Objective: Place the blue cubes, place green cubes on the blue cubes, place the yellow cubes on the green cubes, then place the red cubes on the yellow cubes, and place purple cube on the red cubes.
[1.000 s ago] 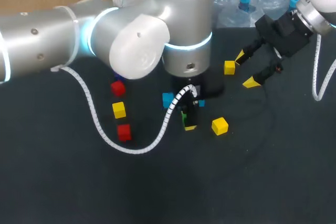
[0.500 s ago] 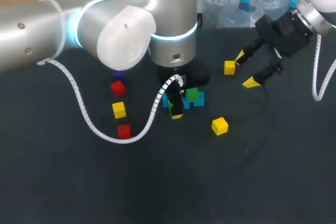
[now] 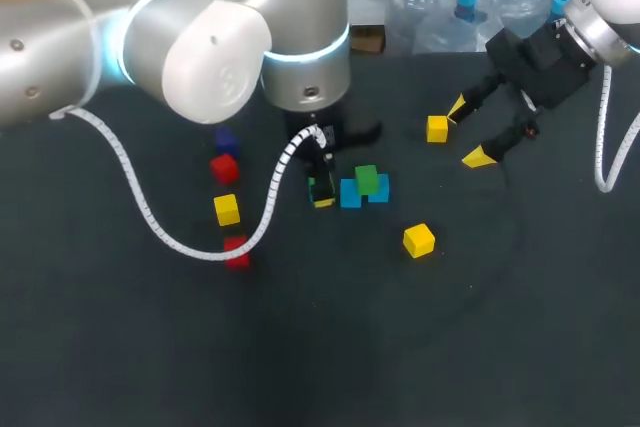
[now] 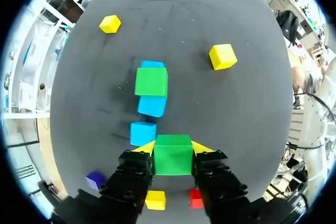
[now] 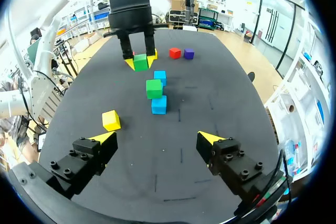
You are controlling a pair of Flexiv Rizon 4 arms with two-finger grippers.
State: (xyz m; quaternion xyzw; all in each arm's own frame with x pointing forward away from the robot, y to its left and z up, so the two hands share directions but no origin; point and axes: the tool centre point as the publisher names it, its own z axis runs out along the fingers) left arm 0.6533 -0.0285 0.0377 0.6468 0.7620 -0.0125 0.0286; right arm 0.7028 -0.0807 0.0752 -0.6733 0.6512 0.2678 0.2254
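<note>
Two green cubes: one [image 4: 172, 158] is clamped between the yellow tips of the left gripper [image 4: 173, 147]. The other [image 4: 151, 81] sits on the blue row, though I cannot tell which cube bears it.
Three blue cubes: they lie in a line ahead of the left gripper. The nearest [image 4: 143, 132] is just beside the held cube's edge, and the next [image 4: 152, 107] is close beyond it.
Three yellow cubes: one [image 3: 419, 240] lies near the row on the robot's side. One [image 3: 437, 128] is just beside a right fingertip, and one [image 3: 227, 209] is in the left column.
Left column: purple cube [image 5: 189, 53], red cube [image 3: 224, 168], the yellow one, then another red [image 3: 237, 252]. All stand well apart from the row.
Other arm: the right gripper [image 3: 468, 132] has its fingers spread wide and holds nothing. It is well apart from the row.
Black table [image 3: 420, 347]: its far edge runs behind the right gripper, and all cubes lie toward that side.
</note>
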